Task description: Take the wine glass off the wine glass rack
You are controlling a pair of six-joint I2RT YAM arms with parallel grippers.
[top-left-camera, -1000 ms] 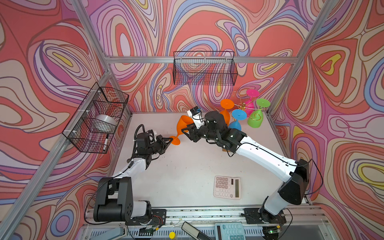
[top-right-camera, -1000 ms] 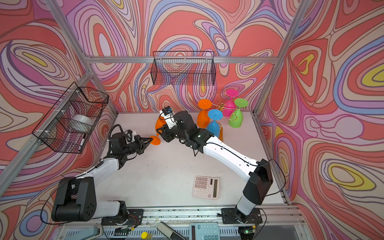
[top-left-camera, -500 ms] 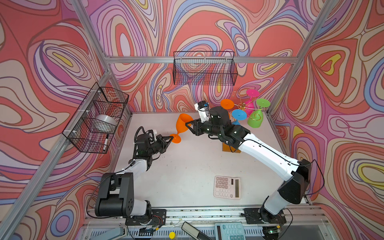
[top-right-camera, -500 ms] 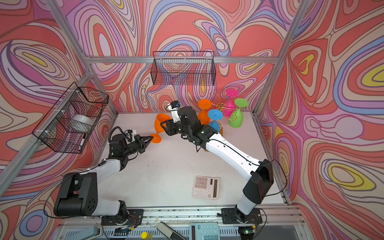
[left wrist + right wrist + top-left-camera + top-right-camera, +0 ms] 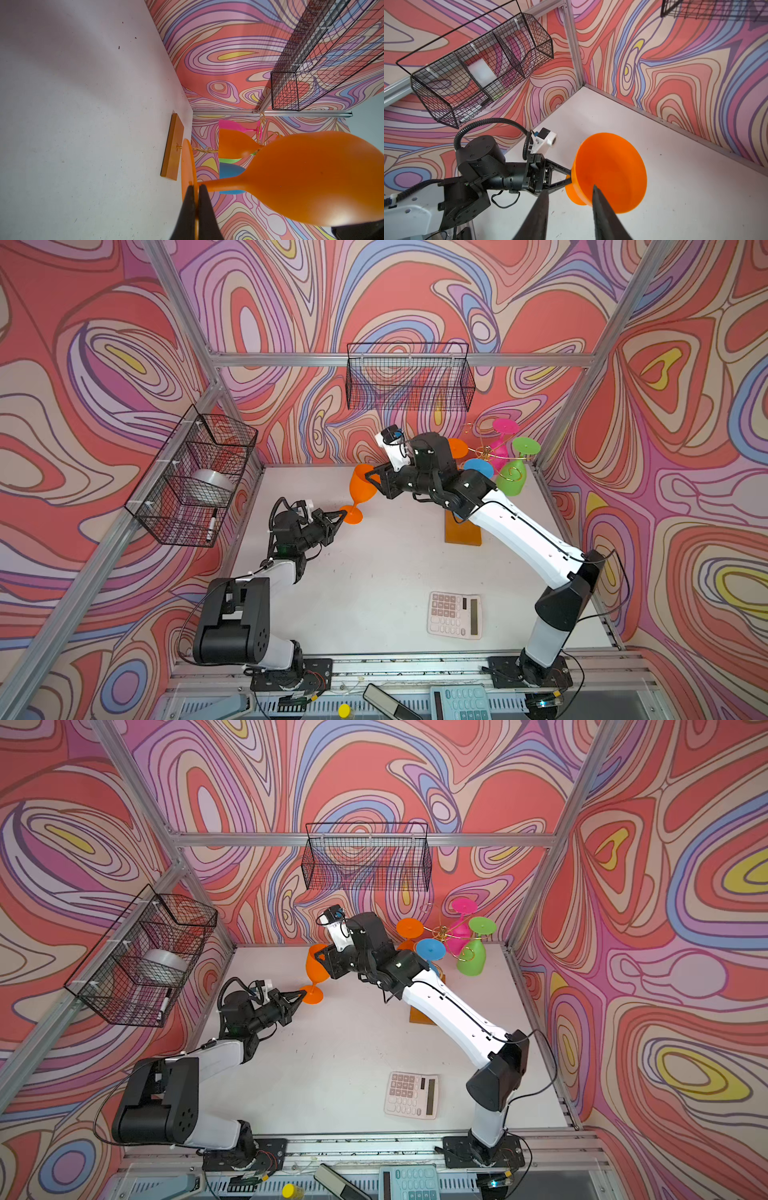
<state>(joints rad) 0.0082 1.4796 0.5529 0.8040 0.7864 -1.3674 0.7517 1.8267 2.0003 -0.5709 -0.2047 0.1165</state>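
rack base [image 5: 463, 534] pt. hidden, glass [image 5: 311, 176] bowl cropped

Swirl-patterned walls [image 5: 104, 344], red, pink, lilac; aluminium frame [image 5: 291, 359]; white desk [image 5: 374, 572]; black wire back basket [image 5: 409, 377]; black wire side basket [image 5: 187, 489].

Wine glass [image 5: 360, 486], left of centre: uniform orange. Wine glass rack [image 5: 462, 531], far right: gold wire, amber-orange base. On it hang a pink glass [image 5: 505, 425], a green glass [image 5: 512, 483], a blue glass [image 5: 478, 468] and a second orange glass [image 5: 457, 447]. Table [image 5: 374, 572]: white with dark specks. Walls [image 5: 104, 364]: swirling contour pattern in red, pink, lilac, blue, cream and yellow. Far basket [image 5: 409, 377] and left basket [image 5: 195, 481]: black mesh. Calculator [image 5: 455, 615], near right: pale pink, dark display.
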